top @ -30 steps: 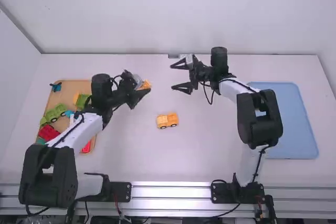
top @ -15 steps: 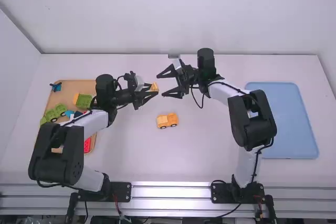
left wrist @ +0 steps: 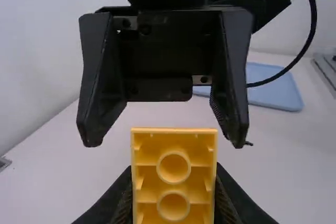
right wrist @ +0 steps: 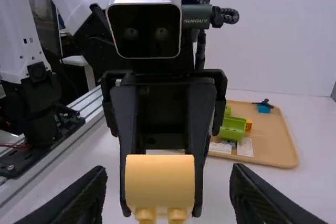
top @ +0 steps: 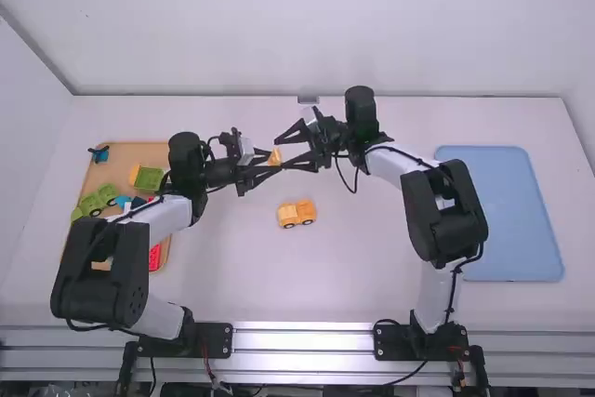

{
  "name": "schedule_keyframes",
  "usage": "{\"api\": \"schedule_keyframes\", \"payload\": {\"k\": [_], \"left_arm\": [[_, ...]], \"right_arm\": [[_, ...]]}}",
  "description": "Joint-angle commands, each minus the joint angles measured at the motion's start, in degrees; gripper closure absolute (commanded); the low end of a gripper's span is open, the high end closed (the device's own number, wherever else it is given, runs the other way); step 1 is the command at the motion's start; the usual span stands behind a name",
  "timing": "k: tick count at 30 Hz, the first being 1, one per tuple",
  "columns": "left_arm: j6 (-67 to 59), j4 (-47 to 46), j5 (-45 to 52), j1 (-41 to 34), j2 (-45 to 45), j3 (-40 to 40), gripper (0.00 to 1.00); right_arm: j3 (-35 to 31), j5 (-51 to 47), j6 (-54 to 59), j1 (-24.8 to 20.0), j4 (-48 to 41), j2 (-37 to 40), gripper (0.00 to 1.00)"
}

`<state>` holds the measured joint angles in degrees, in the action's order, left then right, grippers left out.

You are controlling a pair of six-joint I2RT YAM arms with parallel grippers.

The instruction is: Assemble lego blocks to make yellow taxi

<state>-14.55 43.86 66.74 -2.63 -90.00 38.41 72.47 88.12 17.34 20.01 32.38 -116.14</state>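
Above the table my left gripper point(top: 271, 161) is shut on an orange-yellow block point(top: 275, 156). In the left wrist view the block point(left wrist: 174, 174), its hollow side with two round tubes showing, sits between my left gripper's point(left wrist: 174, 198) fingers. Facing it, my right gripper point(top: 290, 153) is open around the block's far end. The right wrist view has the block point(right wrist: 159, 181) between the wide-apart fingers of my right gripper point(right wrist: 168, 192), touching neither. On the table nearer the bases stands an orange-yellow vehicle piece point(top: 297, 214) with dark wheels.
A tan tray point(top: 139, 153) at the left holds a green wheeled piece point(top: 98, 200), a green block point(top: 148, 179), red blocks and a small blue piece point(top: 100, 153). At the right lies a blue tray point(top: 502, 216).
The left gripper has carried its block rightward and turned it. My right gripper has moved left, and its fingertips have come up to the block. The vehicle piece has stayed put.
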Motion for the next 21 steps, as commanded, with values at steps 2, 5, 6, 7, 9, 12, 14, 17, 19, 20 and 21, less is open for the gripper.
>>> {"api": "schedule_keyframes", "payload": {"k": [2, 5, 6, 7, 9, 12, 14, 17, 19, 20, 21], "left_arm": [[-0.3, 0.2, 1.4, -0.9, -0.2, -0.2, 0.84], [-0.3, 0.2, 1.4, -1.5, -0.2, -0.2, 0.84], [-0.3, 0.2, 1.4, -1.6, -0.2, -0.2, 0.84], [-0.3, 0.2, 1.3, -1.6, -0.2, -0.2, 0.85], [-0.3, 0.2, 1.3, -1.4, -0.2, -0.2, 0.84], [-0.3, 0.2, 1.2, -1.5, -0.2, -0.2, 0.85], [-0.3, 0.2, 1.2, -1.2, -0.2, -0.2, 0.85], [-0.3, 0.2, 1.2, -1.5, -0.2, -0.2, 0.83], [-0.3, 0.2, 1.2, -1.6, -0.2, -0.2, 0.74], [-0.3, 0.2, 1.2, -1.4, -0.2, -0.2, 0.57], [-0.2, 0.2, 1.3, -1.1, -0.2, -0.2, 0.35]], "right_arm": [[-0.1, 0.6, -1.0, 1.1, 0.2, 0.2, 0.4], [-0.1, 0.3, -1.0, 1.6, 0.2, 0.2, 0.41], [-0.1, 0.3, -1.0, 1.6, 0.2, 0.2, 0.44], [-0.1, 0.5, -1.0, 1.4, 0.2, 0.2, 0.46], [-0.1, 0.6, -1.0, 1.4, 0.2, 0.2, 0.5], [-0.1, 0.6, -1.0, 1.4, 0.2, 0.2, 0.57], [-0.1, 0.6, -1.0, 1.4, 0.1, 0.2, 0.62], [-0.1, 0.6, -0.4, 1.9, -0.1, 0.2, 0.67], [-0.1, 0.6, -0.6, 2.1, 0.0, 0.2, 0.7], [-0.1, 0.6, -0.6, 2.1, 0.0, 0.2, 0.71], [-0.1, 0.2, -0.6, 2.1, 0.0, 0.2, 0.72]]}}
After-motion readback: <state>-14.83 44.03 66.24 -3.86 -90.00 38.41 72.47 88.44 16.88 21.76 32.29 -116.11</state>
